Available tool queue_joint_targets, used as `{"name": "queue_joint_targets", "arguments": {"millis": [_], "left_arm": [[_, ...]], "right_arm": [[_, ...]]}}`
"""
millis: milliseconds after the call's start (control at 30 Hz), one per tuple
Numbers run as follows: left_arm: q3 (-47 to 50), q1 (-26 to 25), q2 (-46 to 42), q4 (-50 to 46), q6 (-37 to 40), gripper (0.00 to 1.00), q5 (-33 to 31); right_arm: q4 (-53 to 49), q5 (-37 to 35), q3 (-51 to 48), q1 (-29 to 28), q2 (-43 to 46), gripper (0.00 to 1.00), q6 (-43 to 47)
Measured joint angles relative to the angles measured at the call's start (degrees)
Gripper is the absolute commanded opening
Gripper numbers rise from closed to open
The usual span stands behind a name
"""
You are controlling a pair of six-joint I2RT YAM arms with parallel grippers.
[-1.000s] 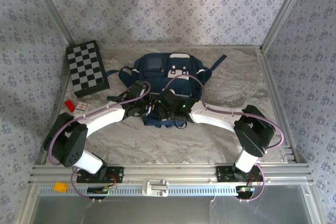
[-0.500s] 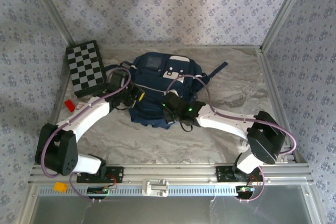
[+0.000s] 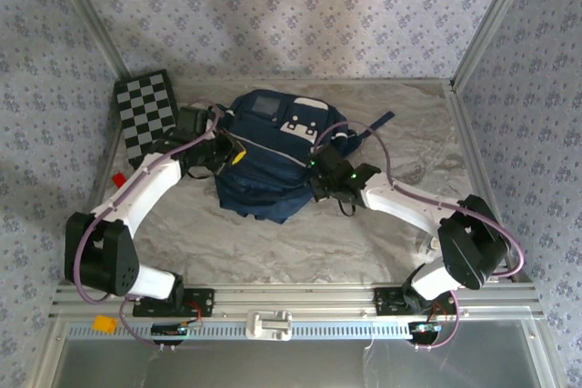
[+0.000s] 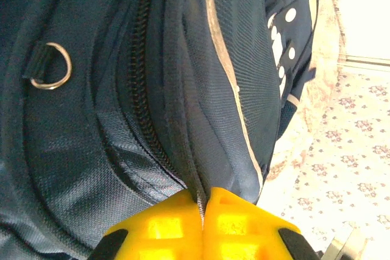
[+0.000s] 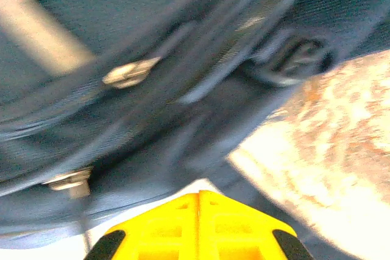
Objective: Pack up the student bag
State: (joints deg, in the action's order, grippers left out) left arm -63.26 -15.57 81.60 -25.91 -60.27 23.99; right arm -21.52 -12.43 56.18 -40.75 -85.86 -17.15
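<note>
Left hand [image 4: 204, 202], right hand [image 5: 199, 198] wider at bag [image 3: 273, 147]

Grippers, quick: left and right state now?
Left gripper: closed, pinching a fabric fold of the student bag.
Right gripper: closed, right at the student bag; too blurred to tell if it grips fabric.

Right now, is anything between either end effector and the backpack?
Nothing visible. The left end effector is shut on a fold of the backpack on its left side. The right end effector is shut against its right edge; blur hides any grip.
</note>
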Motion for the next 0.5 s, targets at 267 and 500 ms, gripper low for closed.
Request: {"name": "queue_joint_targets", "arguments": {"millis": [267, 500], "left_arm": [[-2.05, 1.9, 1.27, -1.4, 5.16, 0.51, 2.12], [8.35, -2.1, -8.92, 3.91, -1.4, 0.51, 0.35]], "right_arm": [[2.4, 7.72, 0.59, 0.52, -0.28, 0.09, 1.36], [1.84, 17.97, 3.74, 1.57, -0.81, 0.43, -1.55]]}}
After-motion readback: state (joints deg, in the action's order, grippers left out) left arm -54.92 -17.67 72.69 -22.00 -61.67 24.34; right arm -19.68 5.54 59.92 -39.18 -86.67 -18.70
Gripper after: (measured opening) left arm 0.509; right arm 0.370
